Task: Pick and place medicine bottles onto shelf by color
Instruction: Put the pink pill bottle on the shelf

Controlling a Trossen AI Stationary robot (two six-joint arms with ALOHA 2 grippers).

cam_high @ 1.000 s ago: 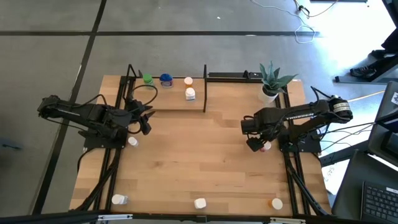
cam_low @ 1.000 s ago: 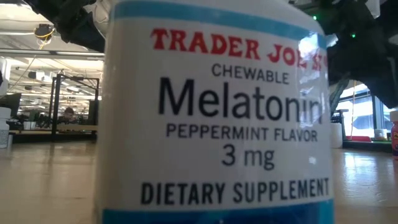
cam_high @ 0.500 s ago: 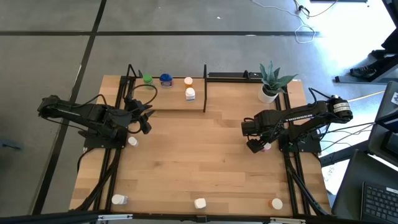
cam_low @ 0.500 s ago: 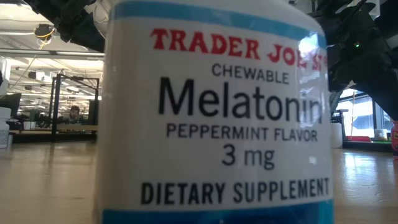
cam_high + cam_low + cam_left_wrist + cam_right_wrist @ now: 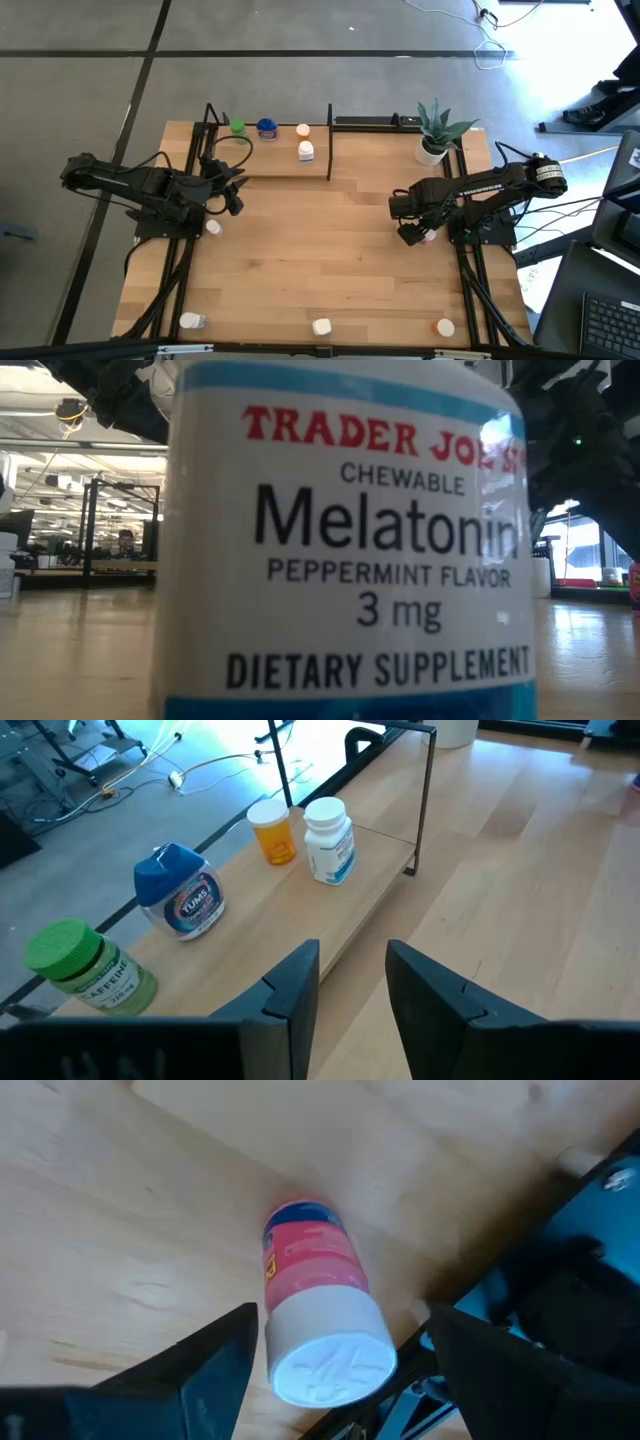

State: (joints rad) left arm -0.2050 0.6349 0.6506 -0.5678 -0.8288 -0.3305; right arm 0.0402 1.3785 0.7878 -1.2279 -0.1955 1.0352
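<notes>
A pink-labelled medicine bottle [image 5: 312,1285] with a white cap [image 5: 330,1352] stands on the table near the right edge [image 5: 429,237]. My right gripper [image 5: 340,1320] hangs open just above it, pointing down, one finger on either side of the cap without touching. The shelf [image 5: 270,160] at the far left carries green [image 5: 85,965], blue [image 5: 180,892], orange and white [image 5: 328,840] bottles, each on its base. My left gripper [image 5: 352,955] waits open and holds nothing, in front of the shelf's near edge [image 5: 232,195].
Loose bottles stand at the left [image 5: 212,228] and along the near edge [image 5: 190,321], [image 5: 321,327], [image 5: 445,327]. One white Melatonin bottle [image 5: 345,540] fills the low view. A potted plant [image 5: 437,130] stands at the far right. The right arm's base frame [image 5: 560,1310] is close beside the pink bottle.
My right gripper has sunk a little toward the pink bottle, still open. The left arm has kept still.
</notes>
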